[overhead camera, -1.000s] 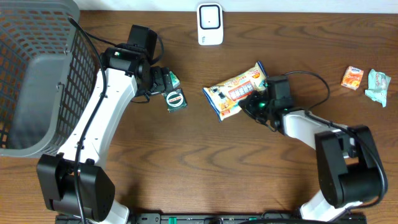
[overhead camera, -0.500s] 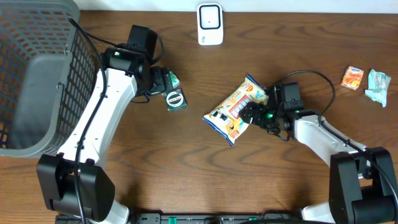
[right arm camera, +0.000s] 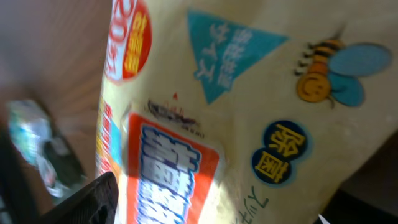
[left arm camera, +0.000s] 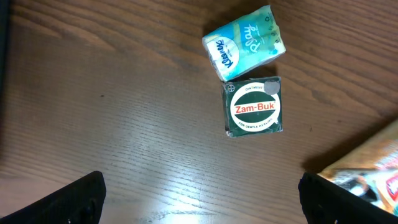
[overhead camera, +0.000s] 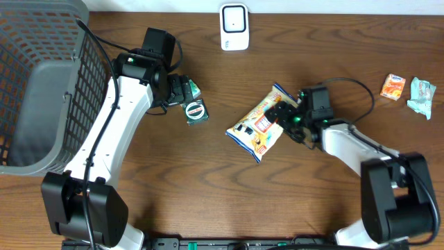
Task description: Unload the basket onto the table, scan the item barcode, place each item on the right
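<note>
We see bare table along the near side and between tin and wipes pack. The basket walls off the left. The scanner stands far back. An orange packet and a pale packet, 2 close together, sit far right.

1 wipes pack: yellow-cream pkt, orange label, bee print, face up, lying diagonal, ctr-right of overhead frame. 1 scanner: white box w/ dark window, top ctr, well apart from pack.
</note>
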